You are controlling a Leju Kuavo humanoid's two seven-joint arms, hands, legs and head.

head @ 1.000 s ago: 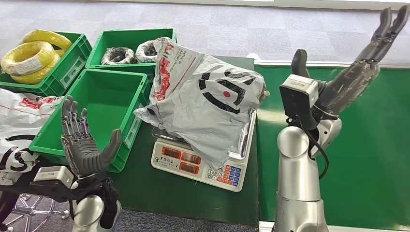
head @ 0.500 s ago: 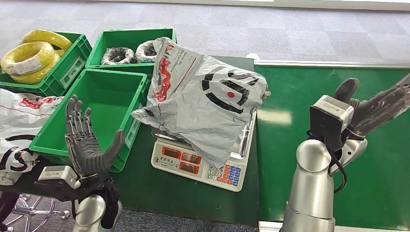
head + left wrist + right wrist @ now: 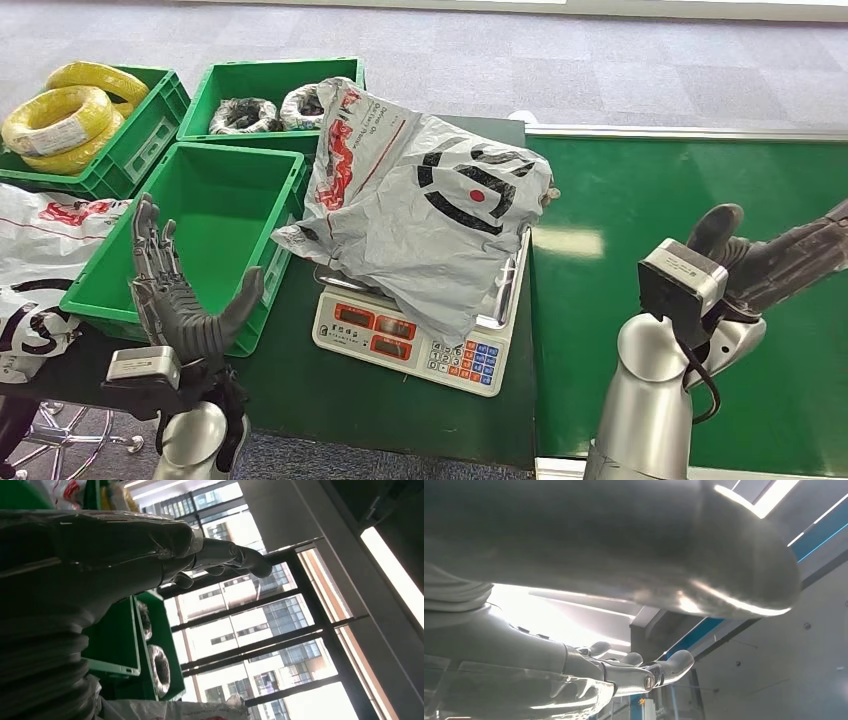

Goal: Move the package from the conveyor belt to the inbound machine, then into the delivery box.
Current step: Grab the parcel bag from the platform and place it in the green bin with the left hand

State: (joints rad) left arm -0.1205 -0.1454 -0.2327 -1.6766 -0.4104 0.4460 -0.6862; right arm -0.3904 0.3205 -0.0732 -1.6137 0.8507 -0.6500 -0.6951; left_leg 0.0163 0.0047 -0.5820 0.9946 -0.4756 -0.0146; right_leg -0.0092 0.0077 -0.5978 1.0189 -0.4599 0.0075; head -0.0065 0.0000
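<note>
A grey plastic package [image 3: 425, 215] with black, white and red print lies on the white scale [image 3: 405, 342] at the middle of the dark table. My left hand [image 3: 178, 295] is raised near the table's front left, palm up, fingers apart, holding nothing, in front of the near green box [image 3: 205, 205]. My right hand [image 3: 775, 258] stretches over the green conveyor belt [image 3: 640, 200] at the right, fingers straight, holding nothing. Both hands are apart from the package. The left wrist view shows my left hand [image 3: 150, 545] against windows.
A green bin [image 3: 150, 125] at the far left holds yellow wire coils [image 3: 70, 110]. Another green bin [image 3: 260, 80] behind holds black and grey coils [image 3: 245, 115]. More printed grey bags [image 3: 40, 250] lie at the left edge. A chair base [image 3: 60, 435] stands below the table.
My right arm has swung to the right, at about the same height over the belt. My left hand has shifted slightly. The package has stayed on the scale.
</note>
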